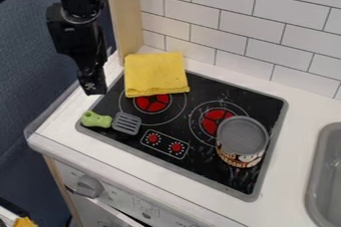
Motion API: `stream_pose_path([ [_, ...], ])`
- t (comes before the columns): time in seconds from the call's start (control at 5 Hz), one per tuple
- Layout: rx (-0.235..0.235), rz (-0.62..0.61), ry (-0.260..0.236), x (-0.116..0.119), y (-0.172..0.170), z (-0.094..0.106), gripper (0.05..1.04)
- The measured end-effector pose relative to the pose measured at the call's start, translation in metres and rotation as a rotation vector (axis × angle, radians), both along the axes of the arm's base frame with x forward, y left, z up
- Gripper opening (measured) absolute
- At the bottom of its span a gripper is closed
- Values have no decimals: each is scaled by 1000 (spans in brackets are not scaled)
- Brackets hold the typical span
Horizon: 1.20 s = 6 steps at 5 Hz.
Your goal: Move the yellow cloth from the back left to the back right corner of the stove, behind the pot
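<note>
The black gripper (92, 85) hangs at the upper left, over the stove's back left corner, holding nothing that I can see. Just right of it, a folded yellow cloth (156, 73) lies across the back left burner and the stove's rear edge. Below the gripper, a toy spatula with a green handle (96, 120) and a grey slotted head (126, 123) lies flat at the stove's left side. A can (242, 142) with a grey top stands upright on the right side of the stove, partly over the right burner.
The black stove top (196, 174) has a grey rim and sits on a white counter (299, 105). A grey sink (325, 171) is at the right edge. White wall tiles (250, 21) rise behind, beside a wooden post (126, 14). A knob (88, 186) is on the front panel.
</note>
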<state>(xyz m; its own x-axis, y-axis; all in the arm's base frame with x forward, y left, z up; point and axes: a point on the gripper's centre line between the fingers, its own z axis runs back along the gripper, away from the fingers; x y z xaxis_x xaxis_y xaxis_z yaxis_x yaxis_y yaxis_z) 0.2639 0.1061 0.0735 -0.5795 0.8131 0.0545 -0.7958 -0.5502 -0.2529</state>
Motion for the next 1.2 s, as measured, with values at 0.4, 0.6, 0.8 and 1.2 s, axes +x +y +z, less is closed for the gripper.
stream_pose_path([
  [0.4,-31,90,80,26,-4,-27,1000],
  [0.6,-25,169,106,55,0,-43,1000],
  [0.8,-19,271,129,79,1,-60,1000],
  [1.2,-58,459,112,107,2,-83,1000],
])
